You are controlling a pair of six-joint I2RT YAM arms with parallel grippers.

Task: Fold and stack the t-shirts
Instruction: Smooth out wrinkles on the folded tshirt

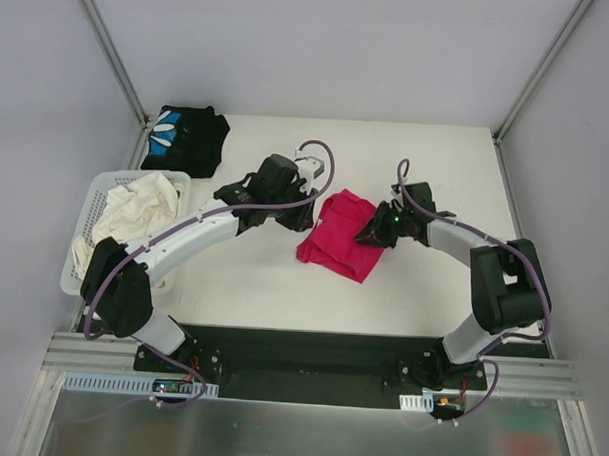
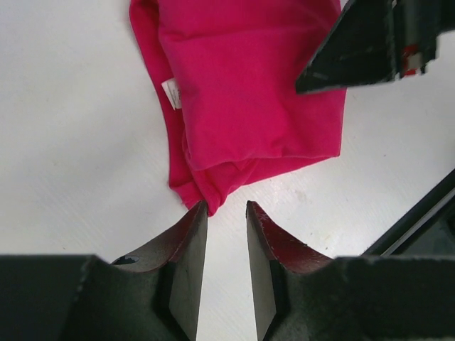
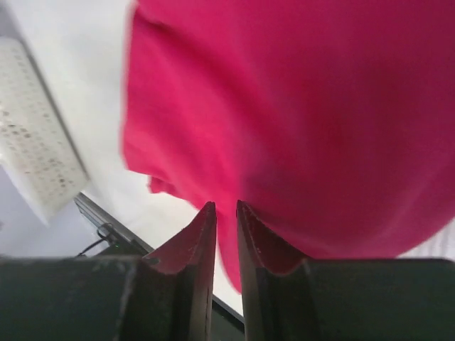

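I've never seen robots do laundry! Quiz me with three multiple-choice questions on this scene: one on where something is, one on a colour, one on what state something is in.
1. Where is the black shirt?
A. At the table's far left corner, beyond the basket.
B. On the floor.
C. Hanging from the right arm.

2. What colour is the middle shirt?
A. Blue.
B. Yellow.
C. Bright pink-red.

3. How do the left gripper's jaws stand?
A. Clamped on a sleeve.
B. Slightly apart, nothing between them.
C. Wrapped round the basket.

Answers: 1 A, the top view shows it lying there; 2 C, every view shows that colour; 3 B, the left wrist view shows bare table through the gap.
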